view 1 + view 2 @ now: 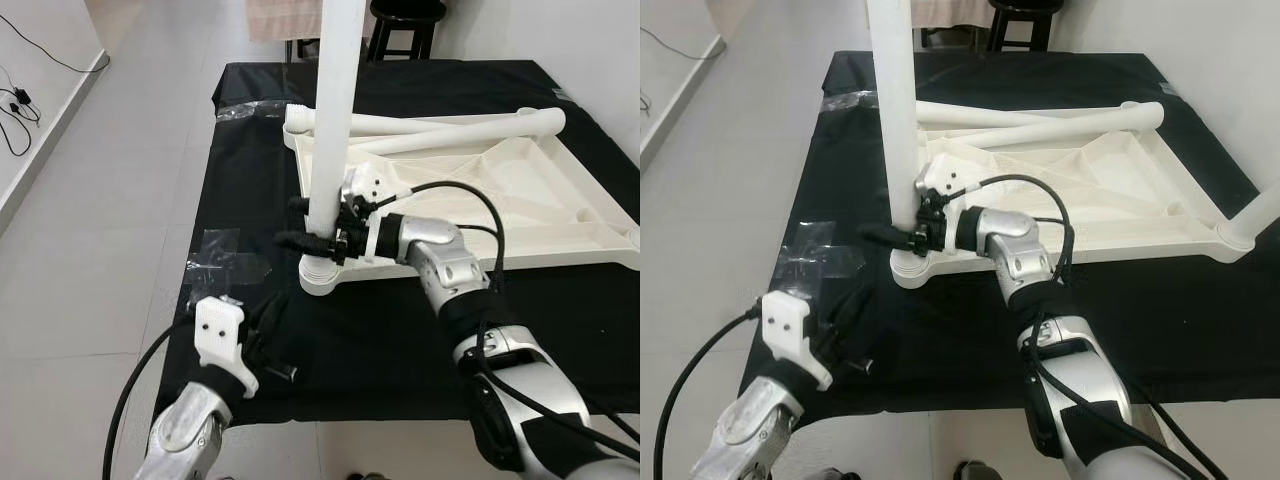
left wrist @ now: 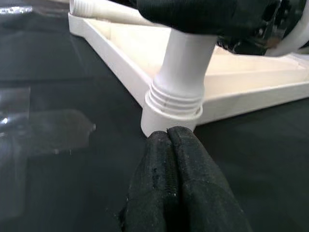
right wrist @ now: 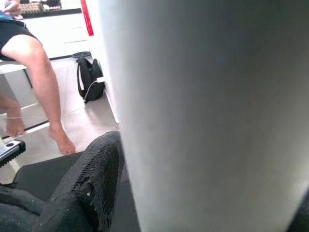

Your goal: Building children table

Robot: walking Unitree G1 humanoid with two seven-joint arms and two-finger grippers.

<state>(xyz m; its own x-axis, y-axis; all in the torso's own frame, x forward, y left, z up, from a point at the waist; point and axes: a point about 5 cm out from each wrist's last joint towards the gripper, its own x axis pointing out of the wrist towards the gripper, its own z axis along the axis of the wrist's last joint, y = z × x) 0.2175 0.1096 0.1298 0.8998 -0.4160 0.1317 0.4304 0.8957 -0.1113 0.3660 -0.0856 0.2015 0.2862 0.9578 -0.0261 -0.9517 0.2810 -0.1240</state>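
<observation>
The white table top (image 1: 560, 190) lies upside down on a black cloth (image 1: 400, 330). A white table leg (image 1: 335, 100) stands upright in its near left corner socket (image 2: 172, 108). My right gripper (image 1: 300, 222) is shut on this leg just above the socket, one black finger (image 3: 96, 179) on each side of the tube (image 3: 207, 116). My left gripper (image 2: 169, 137) rests low on the cloth in front of that socket, shut with nothing between its fingers, a short gap away from it.
Two loose white legs (image 1: 450, 125) lie across the far edge of the table top. Another leg (image 1: 1260, 215) rises from its right corner. Clear tape patches (image 1: 225, 255) are stuck to the cloth. A dark stool (image 1: 405, 25) stands behind. A person's bare legs (image 3: 38, 72) are nearby.
</observation>
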